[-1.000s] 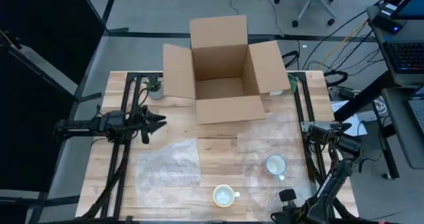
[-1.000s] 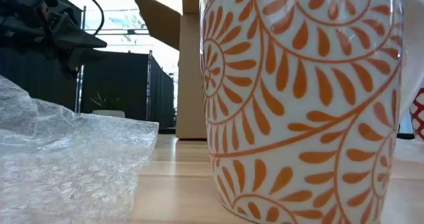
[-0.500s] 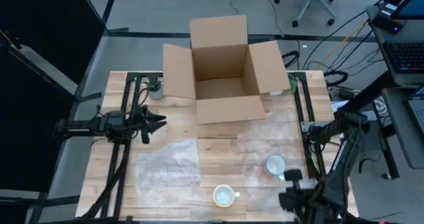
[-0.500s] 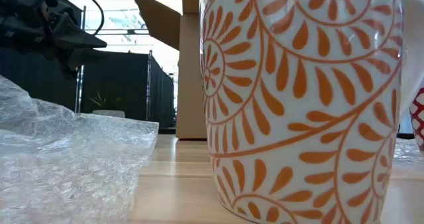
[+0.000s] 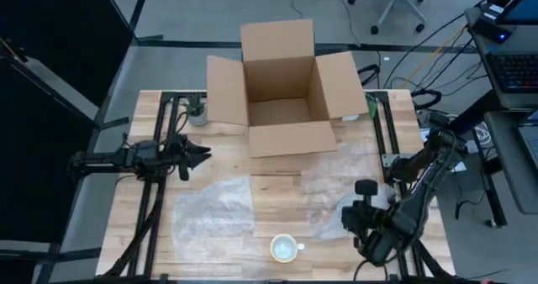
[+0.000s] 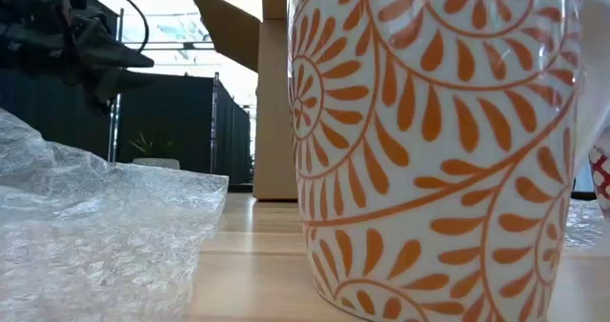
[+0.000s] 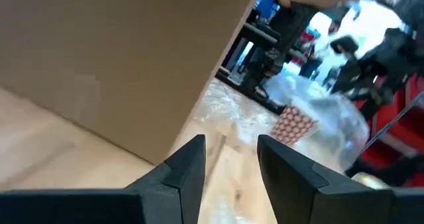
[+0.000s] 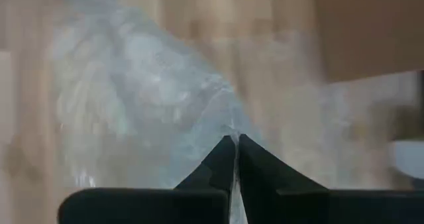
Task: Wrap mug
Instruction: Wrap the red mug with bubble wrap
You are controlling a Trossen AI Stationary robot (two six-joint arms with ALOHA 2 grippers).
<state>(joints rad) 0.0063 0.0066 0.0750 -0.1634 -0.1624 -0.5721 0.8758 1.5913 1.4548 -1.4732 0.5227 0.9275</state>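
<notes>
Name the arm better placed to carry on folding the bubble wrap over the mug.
Right. Its pincer is shut on the bubble wrap sheet and is lifting it over the spot where the red-patterned mug sits. The left pincer is open, far off at the table's left edge.

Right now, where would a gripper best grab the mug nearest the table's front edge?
Probably its rim, from straight above. The mug stands upright with its mouth open, so one finger could go inside the wall and one outside. Its round sides look harder to pinch.
</notes>
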